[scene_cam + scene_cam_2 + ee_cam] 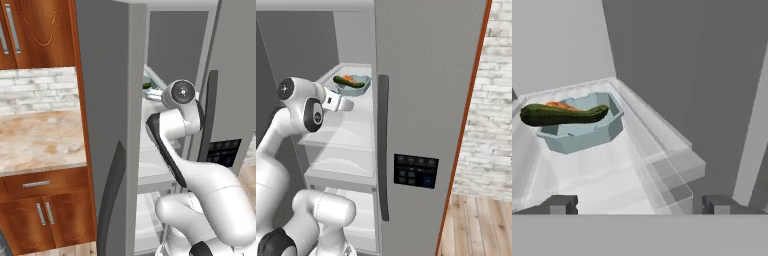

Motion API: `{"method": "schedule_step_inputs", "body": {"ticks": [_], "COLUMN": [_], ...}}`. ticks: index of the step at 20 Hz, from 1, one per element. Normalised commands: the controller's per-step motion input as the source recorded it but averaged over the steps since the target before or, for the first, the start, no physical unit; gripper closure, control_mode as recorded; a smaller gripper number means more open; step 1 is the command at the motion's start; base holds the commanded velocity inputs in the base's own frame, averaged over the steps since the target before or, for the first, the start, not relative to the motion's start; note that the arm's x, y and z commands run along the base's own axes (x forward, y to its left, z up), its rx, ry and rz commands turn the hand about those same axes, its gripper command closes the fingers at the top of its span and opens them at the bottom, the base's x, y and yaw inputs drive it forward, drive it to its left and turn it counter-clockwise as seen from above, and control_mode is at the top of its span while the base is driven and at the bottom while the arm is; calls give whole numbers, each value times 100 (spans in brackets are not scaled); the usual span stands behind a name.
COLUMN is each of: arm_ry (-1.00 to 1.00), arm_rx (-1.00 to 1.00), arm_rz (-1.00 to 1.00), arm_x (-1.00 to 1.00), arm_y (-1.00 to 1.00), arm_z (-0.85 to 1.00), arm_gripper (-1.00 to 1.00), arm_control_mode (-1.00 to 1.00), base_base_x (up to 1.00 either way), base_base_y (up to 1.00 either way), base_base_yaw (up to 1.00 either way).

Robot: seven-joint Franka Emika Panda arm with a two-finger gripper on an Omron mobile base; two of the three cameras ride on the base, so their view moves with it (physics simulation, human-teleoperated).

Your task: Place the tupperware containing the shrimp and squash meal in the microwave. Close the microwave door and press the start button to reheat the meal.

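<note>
The pale blue-grey tupperware (582,137) sits on an upper shelf inside an open fridge, towards the back left in the hand view. The dark green squash (562,115) lies across its rim, and the orange shrimp (559,105) peeks out behind it. In the right base view the tupperware (356,86) stands just beyond my gripper (347,104). My gripper (641,206) is open and empty, a short way in front of the tray and to its right, not touching it. The microwave is out of view.
The grey fridge door (421,100) with a dark bar handle (383,145) and a control panel (416,171) stands close on the right. The other door (107,125) stands on the left. Lower shelves (346,135) lie below the hand. A marble counter (40,140) tops wooden cabinets (45,210).
</note>
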Motion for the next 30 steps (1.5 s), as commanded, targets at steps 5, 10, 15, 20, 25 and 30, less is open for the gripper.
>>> {"method": "schedule_step_inputs", "body": {"ticks": [5,10,15,20,25,30], "arm_ry": [-1,3,4,6,4,5], "arm_rx": [19,16,16,16,12,4], "arm_rz": [-6,0,0,0,0,0], "arm_x": [2,0,0,0,4,31], "arm_y": [14,14,9,16,10,0], "arm_z": [3,18,31,15,1,-15], "arm_gripper": [-100,-100,-100,-100,-100,-100], "arm_control_mode": [-100,-100,-100,-100,-100,-100], "base_base_x": [0,0,0,0,0,0], "base_base_y": [0,0,0,0,0,0], "base_base_yaw": [0,0,0,0,0,0]}}
